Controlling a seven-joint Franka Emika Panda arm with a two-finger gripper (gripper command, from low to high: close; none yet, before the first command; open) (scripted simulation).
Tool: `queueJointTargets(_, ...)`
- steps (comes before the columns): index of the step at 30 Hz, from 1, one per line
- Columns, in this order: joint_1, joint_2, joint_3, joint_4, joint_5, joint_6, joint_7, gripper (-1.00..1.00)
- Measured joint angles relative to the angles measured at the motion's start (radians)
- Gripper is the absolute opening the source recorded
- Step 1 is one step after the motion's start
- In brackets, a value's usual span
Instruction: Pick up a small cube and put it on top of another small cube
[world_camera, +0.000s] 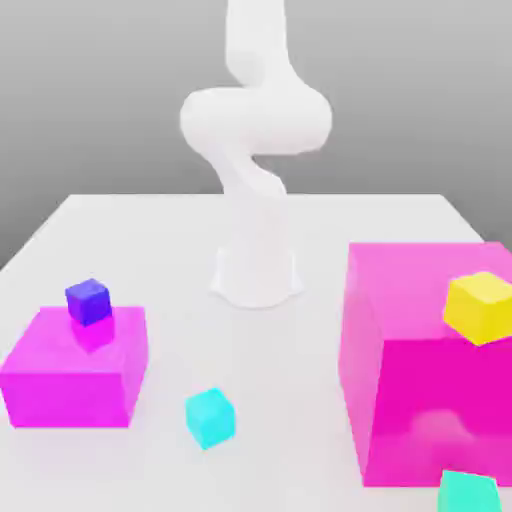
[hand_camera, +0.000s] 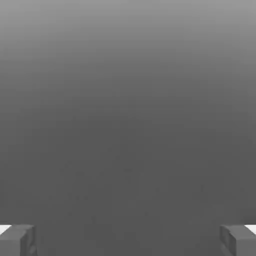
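The small cyan cube (world_camera: 210, 418) lies on the white table near the front, between the two magenta blocks. The small yellow cube (world_camera: 480, 307) sits on top of the large magenta block (world_camera: 400, 300) at the exterior view's right. The white arm (world_camera: 255, 120) rises from its base at the table's middle and leaves the picture at the top. In the hand view my gripper (hand_camera: 128, 242) is open, its grey fingertips (hand_camera: 17, 241) far apart with nothing between them, facing plain grey background.
A lower magenta block (world_camera: 75, 375) stands at the exterior view's left with a small purple cube (world_camera: 88, 301) on it. A greener teal small cube (world_camera: 468, 492) lies at the front right corner. The arm's base (world_camera: 256, 280) stands mid-table.
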Motion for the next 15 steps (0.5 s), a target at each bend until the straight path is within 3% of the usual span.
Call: queueJointTargets(15,-0.233,0.562,0.111,-0.331,-0.058,0.36,0.59,0.0)
